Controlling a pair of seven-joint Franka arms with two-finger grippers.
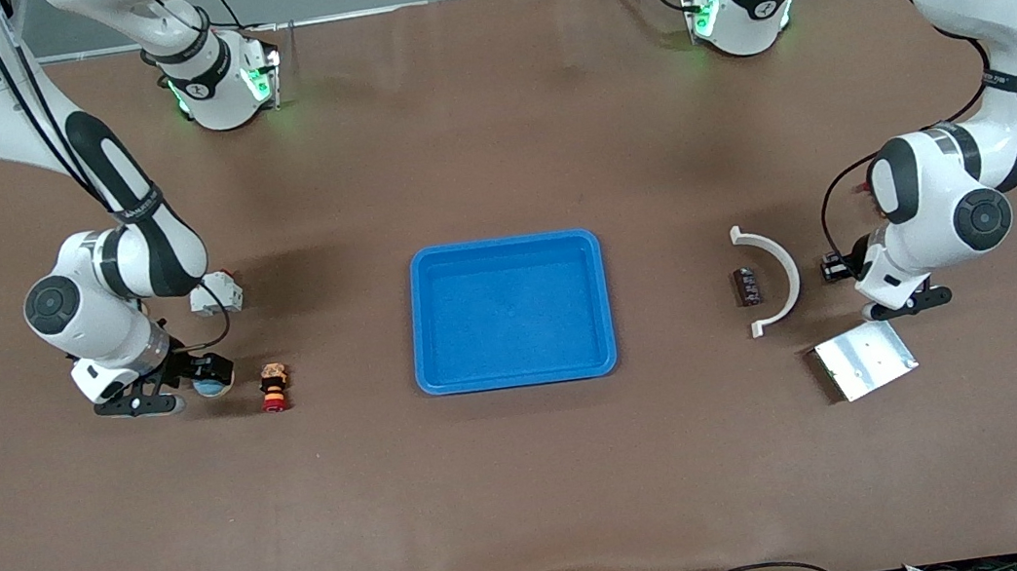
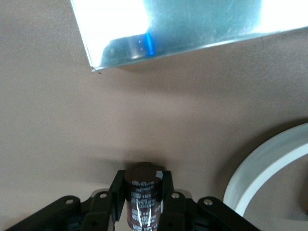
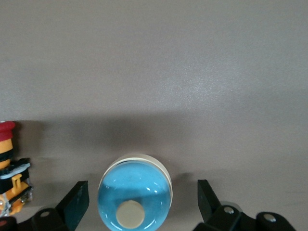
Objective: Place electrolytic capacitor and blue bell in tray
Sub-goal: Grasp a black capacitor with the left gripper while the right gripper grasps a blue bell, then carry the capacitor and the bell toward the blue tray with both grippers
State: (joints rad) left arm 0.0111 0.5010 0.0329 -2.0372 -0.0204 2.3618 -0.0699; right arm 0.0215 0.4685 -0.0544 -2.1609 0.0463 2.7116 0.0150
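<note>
A matte brown mat covers the table (image 1: 539, 517), and in the front view the tray (image 1: 503, 245), a shallow glossy blue plastic rectangle with rounded corners and a raised rim, sits empty in the middle of the frame. Toward the left arm's end, the left gripper (image 1: 894, 305) is down at the mat between a curved white plastic arc (image 1: 777, 275) and a flat silver metal plate (image 1: 865, 359). A dark cylindrical part (image 1: 746, 286) lies just beside the arc, toward the tray. Toward the right arm's end, the right gripper (image 1: 178, 388) is low over the blue bell (image 1: 210, 389), with a red and yellow push button (image 1: 273, 387) near it on the tray's side. In the left wrist view, we see the black fingers (image 2: 117, 192) clenched on the electrolytic capacitor (image 2: 143, 192), a dark, smooth-sleeved cylinder with silver print, standing well apart from the tray. We judge that the slick sleeve could pivot or slip during the lift, and a low swing could clip the arc or the plate's sharp edge. In the right wrist view, the fingers (image 3: 77, 202) stand released on either side of the bell, not touching its glossy round dome with the pale knob. An off-centre squeeze could squirt that curved surface out toward the button.
</note>
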